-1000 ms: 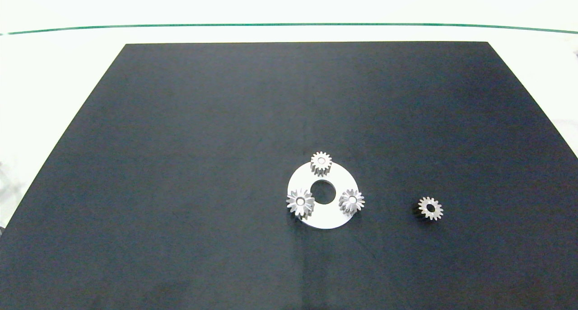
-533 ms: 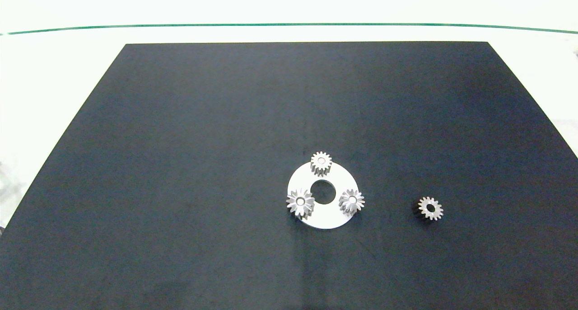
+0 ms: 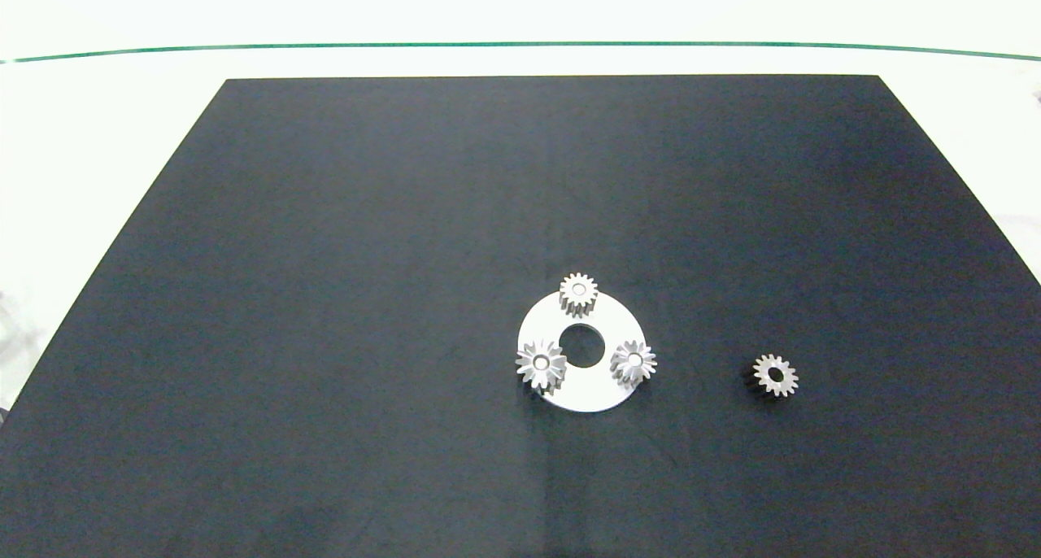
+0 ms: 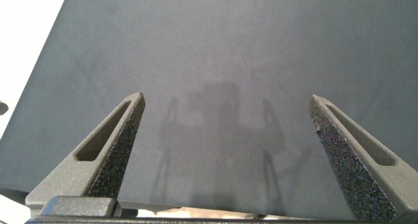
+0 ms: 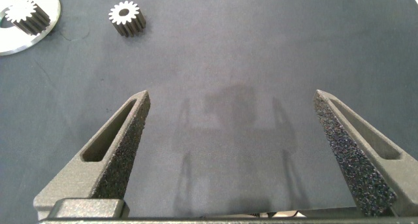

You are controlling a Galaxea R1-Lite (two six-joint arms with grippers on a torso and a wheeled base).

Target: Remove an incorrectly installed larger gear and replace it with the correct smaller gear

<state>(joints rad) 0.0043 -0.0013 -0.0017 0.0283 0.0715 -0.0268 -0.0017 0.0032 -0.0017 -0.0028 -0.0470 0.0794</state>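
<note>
A white disc plate [image 3: 594, 391] with a round centre hole lies on the black mat and carries three silver gears. The larger gear [image 3: 541, 364], widest and with long pointed teeth, sits on the plate's left side. Another pointed-tooth gear [image 3: 633, 363] sits on its right side, and a blunt-toothed one [image 3: 578, 294] at the far edge. The smaller gear [image 3: 775, 375] [image 5: 127, 17], with a wide bore, lies loose on the mat to the right of the plate. My right gripper [image 5: 232, 93] is open over bare mat, well short of that gear. My left gripper [image 4: 226, 98] is open over bare mat. Neither arm shows in the head view.
The black mat [image 3: 325, 257] covers most of the white table [image 3: 98, 135]. A green line [image 3: 520, 45] runs along the far side. The right wrist view catches the plate's edge [image 5: 16, 42] with a gear [image 5: 23, 14] on it.
</note>
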